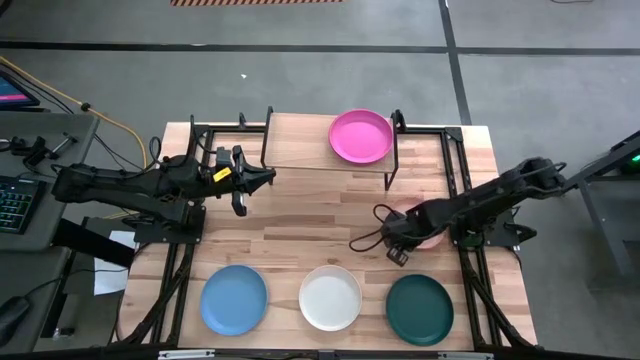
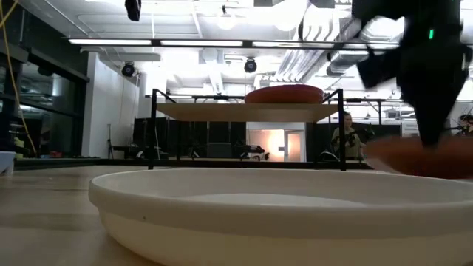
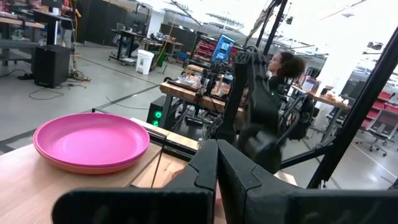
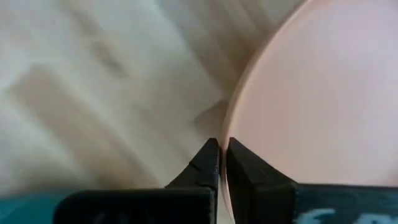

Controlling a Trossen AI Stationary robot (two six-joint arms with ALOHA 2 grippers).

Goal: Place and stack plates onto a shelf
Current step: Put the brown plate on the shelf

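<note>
The shelf (image 1: 330, 150) stands at the table's far middle. The magenta plate (image 1: 360, 136) rests on its right half and also shows in the left wrist view (image 3: 90, 142). The red plate does not show apart from it. The salmon pink plate (image 1: 432, 238) is at the table's right, under my right gripper (image 4: 222, 155), which is shut on its rim. My left gripper (image 3: 217, 163) is shut and empty, level, just off the shelf's left end (image 1: 268, 178). The light blue (image 1: 233, 299), white (image 1: 330, 297) and dark green (image 1: 419, 309) plates lie in a row along the near edge. My right gripper pinches the salmon plate's rim (image 4: 231, 127) between its two fingers, one finger over the plate's inside and one outside it. The arm comes from the table's right, and the fingers point almost straight down, at the plate's left side. Whether the plate is clear of the table, I cannot tell.
The shelf's left half (image 1: 295, 150) is bare board. Black frame bars (image 1: 455, 170) run along the table's sides. A person (image 3: 283, 65) sits in the room beyond the table. The white plate (image 2: 281, 214) fills the low view's foreground.
</note>
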